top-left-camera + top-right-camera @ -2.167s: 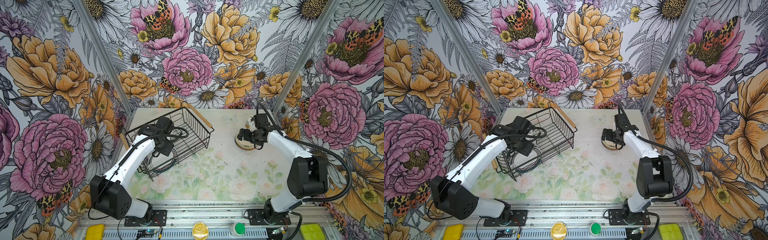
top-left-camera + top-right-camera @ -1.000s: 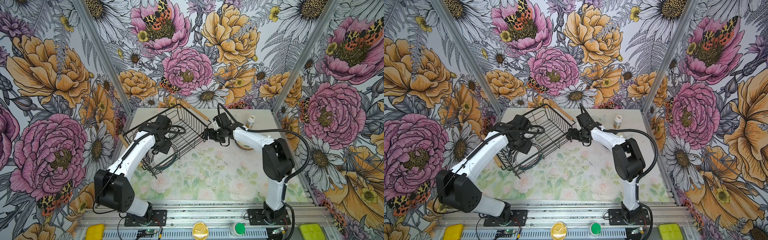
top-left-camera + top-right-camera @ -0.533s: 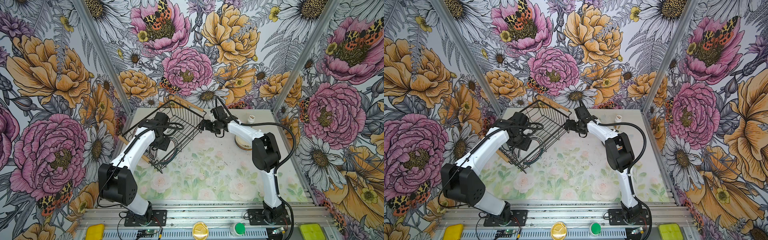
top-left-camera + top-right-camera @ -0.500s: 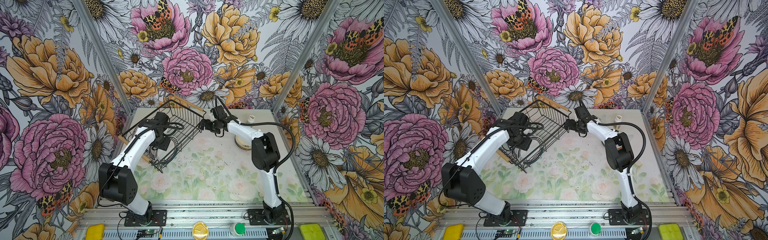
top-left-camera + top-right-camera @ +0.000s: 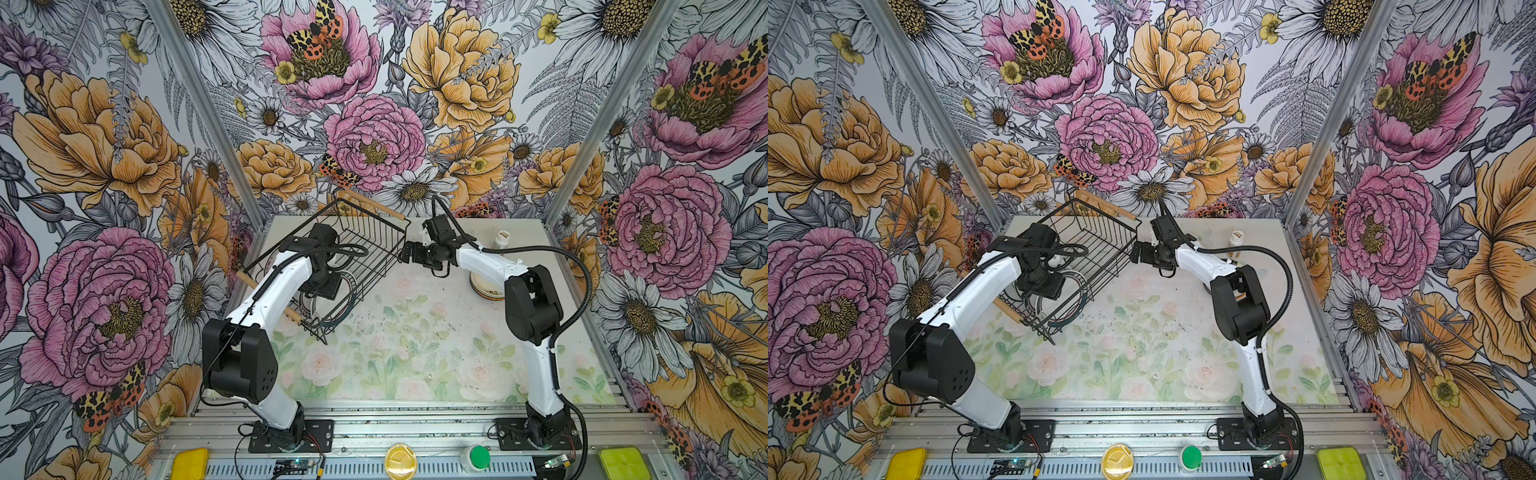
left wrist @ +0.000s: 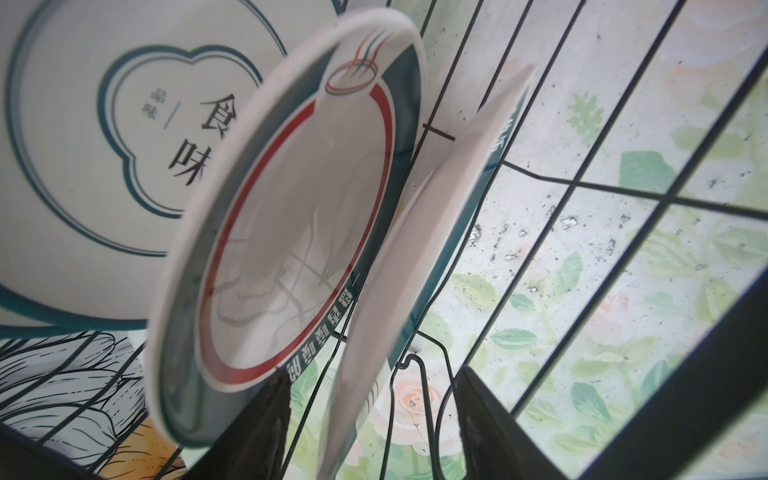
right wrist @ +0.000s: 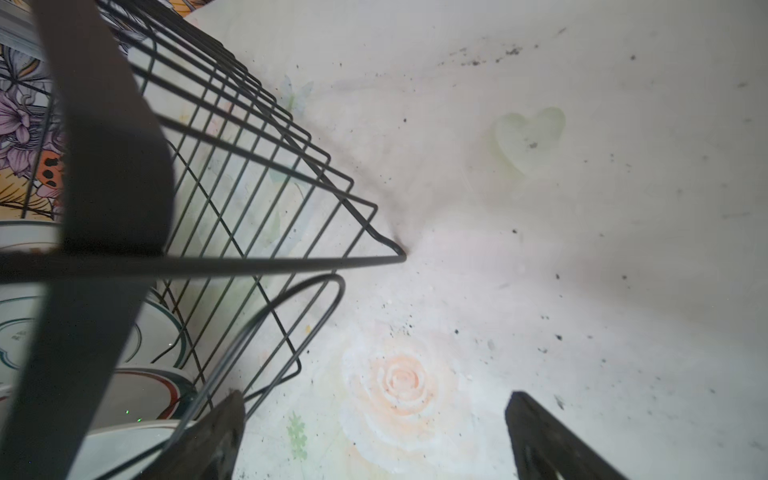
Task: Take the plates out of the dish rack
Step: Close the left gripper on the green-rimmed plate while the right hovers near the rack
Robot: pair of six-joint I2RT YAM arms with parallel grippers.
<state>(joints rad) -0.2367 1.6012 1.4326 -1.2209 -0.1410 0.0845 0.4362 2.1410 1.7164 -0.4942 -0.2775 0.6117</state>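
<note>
We find the dish rack tilted with its far right end raised, so the four plates in it lean on edge at its near left end. A stack of plates sits on the table to the right. Our left gripper stands open astride one plate's rim, likely to pinch it; our right gripper is spread wide beside the rack's right corner, probably to steady it.

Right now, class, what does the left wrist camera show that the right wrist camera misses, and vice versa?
Only the left wrist view: black characters on the lettered plate, and an edge-on plate straddled by the open left gripper. Only the right wrist view: a corner of the rack, a heart on the table, the open, empty right gripper. Both: rack wires, plates, flowered table.
</note>
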